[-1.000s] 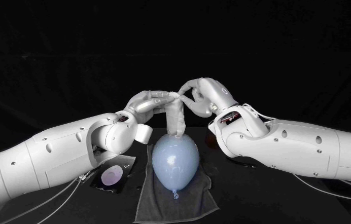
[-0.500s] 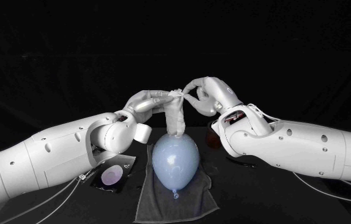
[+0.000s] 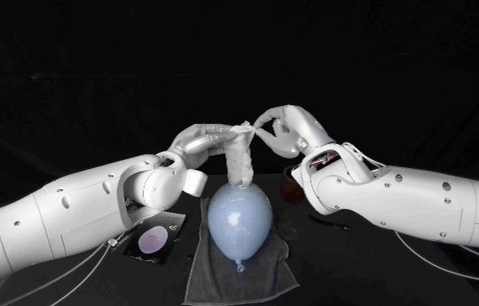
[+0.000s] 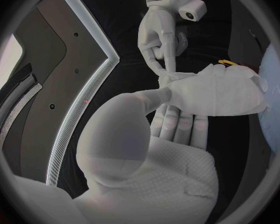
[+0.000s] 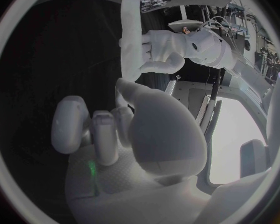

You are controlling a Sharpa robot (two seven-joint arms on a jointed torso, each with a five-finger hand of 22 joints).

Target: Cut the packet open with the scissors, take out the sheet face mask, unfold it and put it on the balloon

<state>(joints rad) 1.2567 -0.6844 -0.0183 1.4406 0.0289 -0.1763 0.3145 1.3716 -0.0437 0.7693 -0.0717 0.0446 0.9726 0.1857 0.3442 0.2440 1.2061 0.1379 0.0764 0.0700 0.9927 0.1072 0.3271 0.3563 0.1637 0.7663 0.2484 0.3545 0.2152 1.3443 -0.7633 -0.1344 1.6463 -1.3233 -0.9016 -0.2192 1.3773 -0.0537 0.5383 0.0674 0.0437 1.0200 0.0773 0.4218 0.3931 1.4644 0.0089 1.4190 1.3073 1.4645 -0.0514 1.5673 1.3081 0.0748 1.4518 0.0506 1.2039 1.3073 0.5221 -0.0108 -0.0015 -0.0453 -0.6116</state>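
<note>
The left hand (image 3: 205,140) holds the mask still while the right hand (image 3: 284,127) pulls at its top edge.

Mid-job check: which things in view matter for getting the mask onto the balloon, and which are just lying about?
In the job: sheet mask, pinched by the left hand and right hand; balloon beneath it; packet by the left arm.
Lying about: grey towel under the balloon; a reddish-brown thing by the right arm, too hidden to name.
</note>
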